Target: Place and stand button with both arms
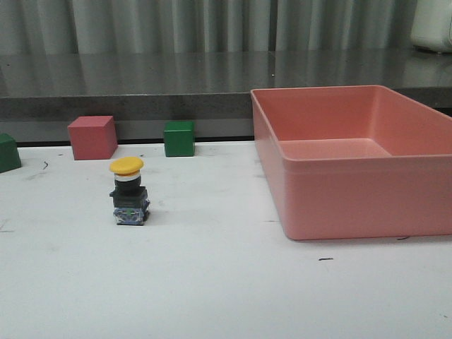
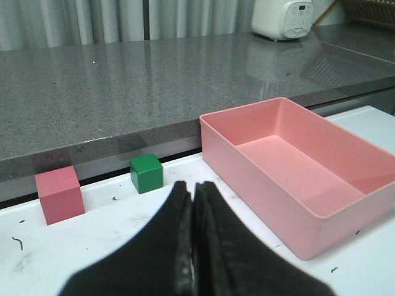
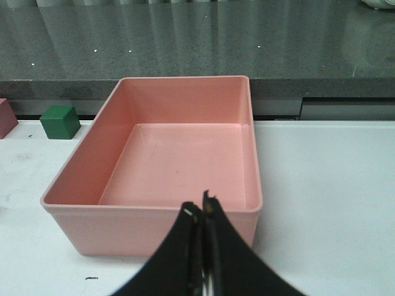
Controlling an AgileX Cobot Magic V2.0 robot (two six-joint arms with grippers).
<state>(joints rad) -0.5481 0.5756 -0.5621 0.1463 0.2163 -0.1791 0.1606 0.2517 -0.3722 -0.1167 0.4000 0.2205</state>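
The button [image 1: 129, 191] stands upright on the white table at the left in the front view, yellow cap on top, black body and bluish base below. No arm shows in the front view. My left gripper [image 2: 192, 185] is shut and empty, raised over the table and facing the green cube [image 2: 146, 173]. My right gripper [image 3: 201, 208] is shut and empty, just in front of the near wall of the pink bin [image 3: 148, 231]. The button is out of both wrist views.
The pink bin [image 1: 353, 205] fills the right of the table. A pink cube [image 1: 92, 137], a green cube [image 1: 179, 138] and another green block [image 1: 8, 152] line the back edge. A dark counter [image 1: 141, 85] runs behind; a white appliance [image 2: 282, 17] stands on it.
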